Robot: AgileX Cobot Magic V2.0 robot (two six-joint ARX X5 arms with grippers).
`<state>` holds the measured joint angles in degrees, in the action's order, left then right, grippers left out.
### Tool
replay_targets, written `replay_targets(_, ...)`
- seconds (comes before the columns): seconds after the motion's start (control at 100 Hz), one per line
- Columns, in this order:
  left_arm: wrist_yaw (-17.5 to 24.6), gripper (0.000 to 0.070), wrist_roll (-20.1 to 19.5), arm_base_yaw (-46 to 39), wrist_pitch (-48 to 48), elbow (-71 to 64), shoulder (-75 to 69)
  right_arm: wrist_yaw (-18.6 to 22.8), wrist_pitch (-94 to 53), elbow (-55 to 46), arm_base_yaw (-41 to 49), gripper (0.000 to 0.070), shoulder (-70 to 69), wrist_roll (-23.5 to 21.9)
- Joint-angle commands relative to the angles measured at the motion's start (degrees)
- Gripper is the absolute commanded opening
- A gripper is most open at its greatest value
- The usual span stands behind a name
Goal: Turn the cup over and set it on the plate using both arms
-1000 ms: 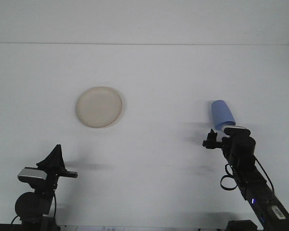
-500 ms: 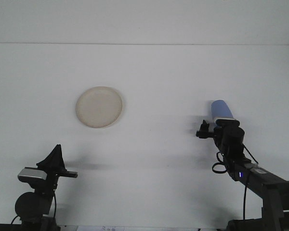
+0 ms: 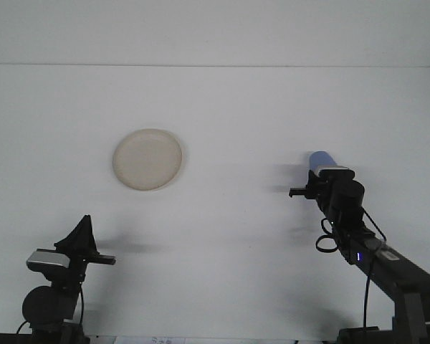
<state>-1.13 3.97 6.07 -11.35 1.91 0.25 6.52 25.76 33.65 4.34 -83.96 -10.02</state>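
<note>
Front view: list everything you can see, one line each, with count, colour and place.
plate: one, cream, left of centre on the table.
cup: one, blue, right side of the table, mostly hidden behind the right arm's wrist.
table: one, white, fills the view.
left arm: one, black, bottom left corner, far from the plate.
right arm: one, black, reaching from the bottom right up to the cup.
</note>
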Motion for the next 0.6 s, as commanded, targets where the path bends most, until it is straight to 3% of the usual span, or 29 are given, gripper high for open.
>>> replay_targets(0.0, 0.26, 0.0012, 0.15, -0.04, -0.7, -1.11, -0.07, 1.07, -6.93, 2.67, 2.12, 0.0, 4.0, 3.04)
replay_targets(0.32, 0.26, 0.0013, 0.15, -0.04, -0.7, -1.11, -0.07, 0.96, -66.84, 32.81, 17.62, 0.0, 12.02, 15.37)
replay_targets(0.59, 0.26, 0.0012, 0.15, -0.04, -0.72, -1.11, -0.07, -2.84, -87.17, 47.47, 33.09, 0.0, 5.55, 15.74)
